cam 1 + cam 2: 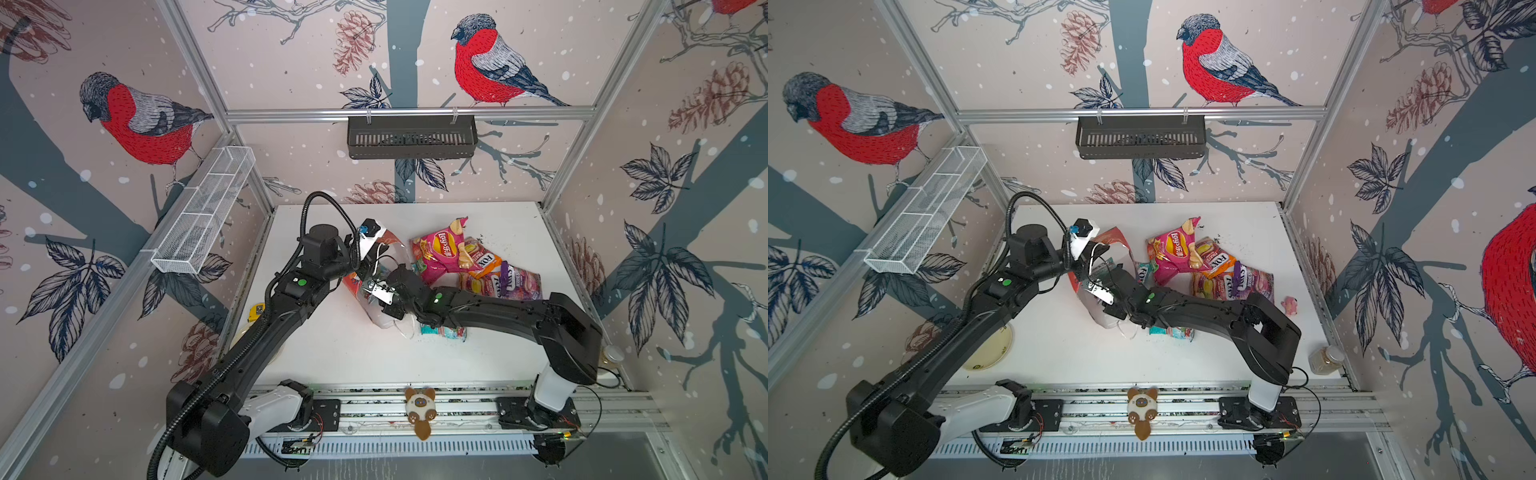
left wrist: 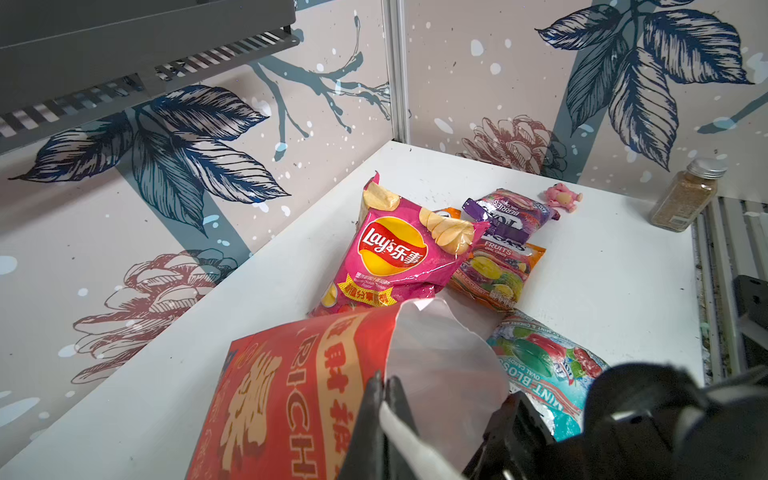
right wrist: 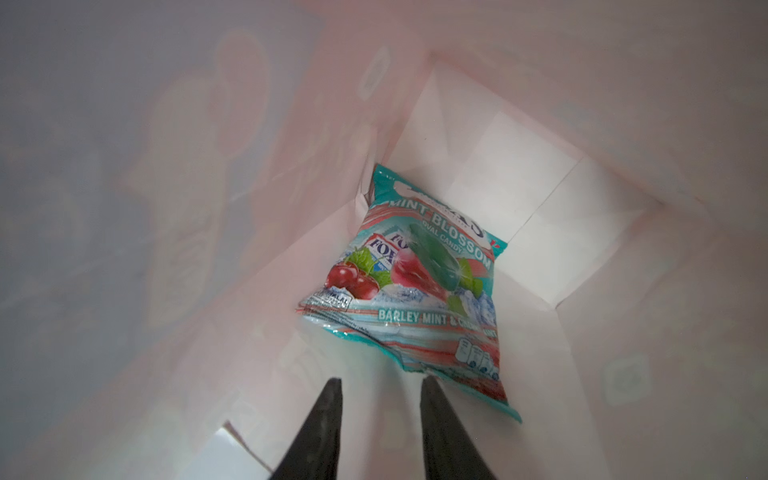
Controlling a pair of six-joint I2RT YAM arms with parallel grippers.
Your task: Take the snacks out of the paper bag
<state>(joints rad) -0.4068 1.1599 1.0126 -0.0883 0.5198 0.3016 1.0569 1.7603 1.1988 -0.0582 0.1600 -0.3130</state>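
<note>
The right jaws stand apart inside the paper bag (image 3: pixel 540 174) with nothing between them. Their fingertips (image 3: pixel 332 399) point at a teal mint packet (image 3: pixel 415 270) lying just ahead on the white bottom (its crumpled edge comes very near one tip; whether it touches I cannot tell). The left jaws are pressed together on the bag's rim, pinching the white wall next to the red printed face. Just past that pinch, beside the bag's mouth, a second teal packet (image 2: pixel 540 357) lies on the desk (image 2: pixel 623 291). Farther beyond the left jaws is the heap: the pink Lay's bag (image 2: pixel 395 249) overlaps an orange packet (image 2: pixel 498 274), with a purple packet (image 2: pixel 507 208) beyond it. In both top views a third teal packet (image 1: pixel 442 332) (image 1: pixel 1171 332) shows under the right arm, near the bag.
</note>
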